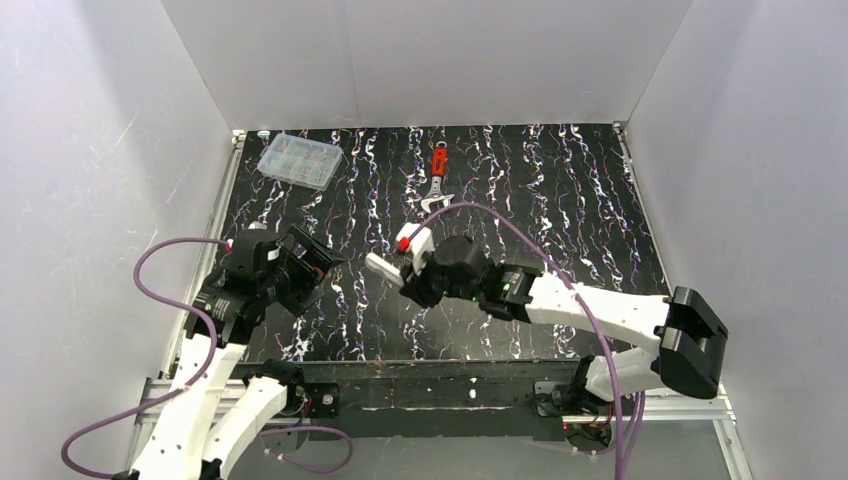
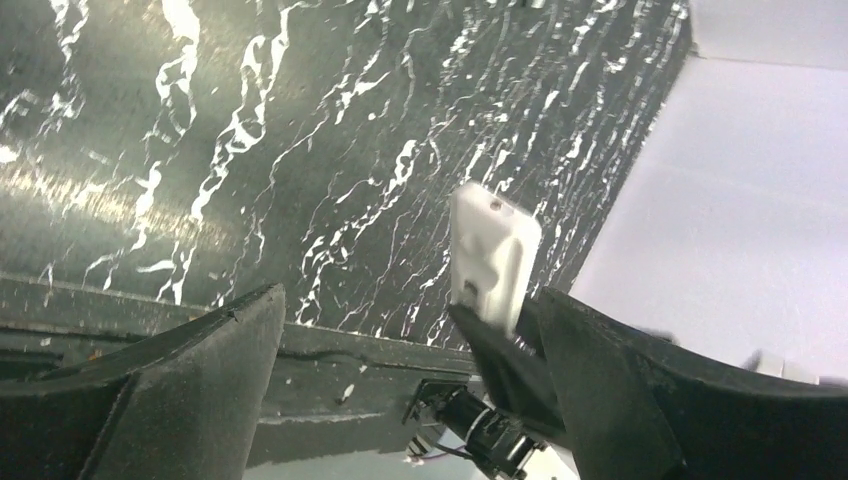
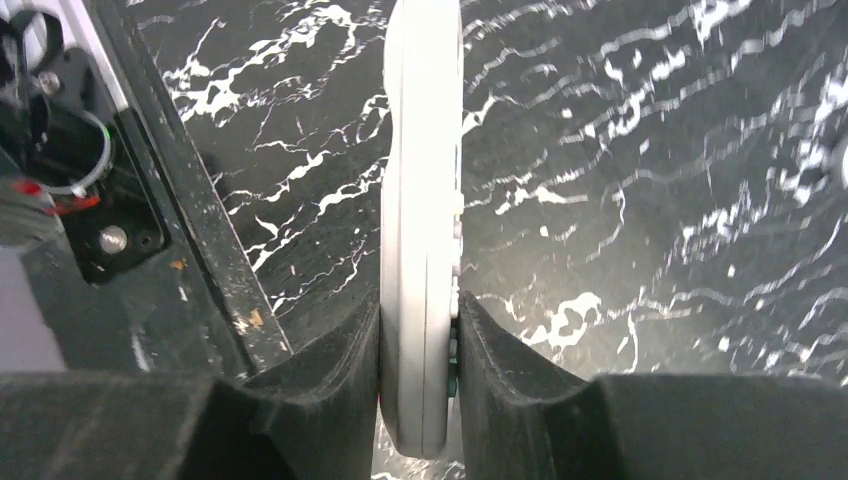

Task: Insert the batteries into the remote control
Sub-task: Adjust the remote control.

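left end effector (image 2: pixel 410 300): jaws wide apart | right end effector (image 3: pixel 420 312): clamped on remote control (image 3: pixel 421 150), arm stretched leftward

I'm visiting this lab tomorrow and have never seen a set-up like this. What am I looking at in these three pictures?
You are looking at two robot arms bolted to the near edge of a black, white-veined table. The wide picture comes from a fixed camera above and behind the arms. The other two come from a small camera on each wrist, looking out past that arm's own fingers.

The right end effector is closed on a slim white remote control, which it holds edge-on above the table. The left end effector is open and holds nothing. Its camera also catches the remote.

Two other things lie on the table: a clear plastic compartment box at the far left, and a red-handled wrench near the middle.
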Controlling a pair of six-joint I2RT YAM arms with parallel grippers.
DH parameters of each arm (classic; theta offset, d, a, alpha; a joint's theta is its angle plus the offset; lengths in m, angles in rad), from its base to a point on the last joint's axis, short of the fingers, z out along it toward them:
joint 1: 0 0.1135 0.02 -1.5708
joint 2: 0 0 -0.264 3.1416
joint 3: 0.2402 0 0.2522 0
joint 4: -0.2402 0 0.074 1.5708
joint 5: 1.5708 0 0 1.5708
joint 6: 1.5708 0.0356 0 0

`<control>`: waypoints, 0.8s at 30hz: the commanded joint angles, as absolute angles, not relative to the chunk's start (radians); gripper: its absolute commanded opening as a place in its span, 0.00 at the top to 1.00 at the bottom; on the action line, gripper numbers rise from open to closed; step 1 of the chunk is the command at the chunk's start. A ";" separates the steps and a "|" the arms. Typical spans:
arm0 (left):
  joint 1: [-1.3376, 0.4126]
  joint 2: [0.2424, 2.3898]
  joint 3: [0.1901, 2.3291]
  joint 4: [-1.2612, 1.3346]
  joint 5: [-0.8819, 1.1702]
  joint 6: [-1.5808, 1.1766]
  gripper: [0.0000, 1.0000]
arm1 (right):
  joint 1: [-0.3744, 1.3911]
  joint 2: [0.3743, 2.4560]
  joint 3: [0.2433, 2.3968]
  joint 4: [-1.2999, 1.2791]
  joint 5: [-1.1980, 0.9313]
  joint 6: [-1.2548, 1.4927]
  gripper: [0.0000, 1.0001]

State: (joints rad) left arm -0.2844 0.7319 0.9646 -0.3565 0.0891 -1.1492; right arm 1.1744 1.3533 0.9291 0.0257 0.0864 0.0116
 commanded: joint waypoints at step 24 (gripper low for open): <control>-0.300 0.885 0.572 1.184 0.433 -1.462 0.03 | 0.798 1.181 0.957 0.233 -0.593 0.925 0.99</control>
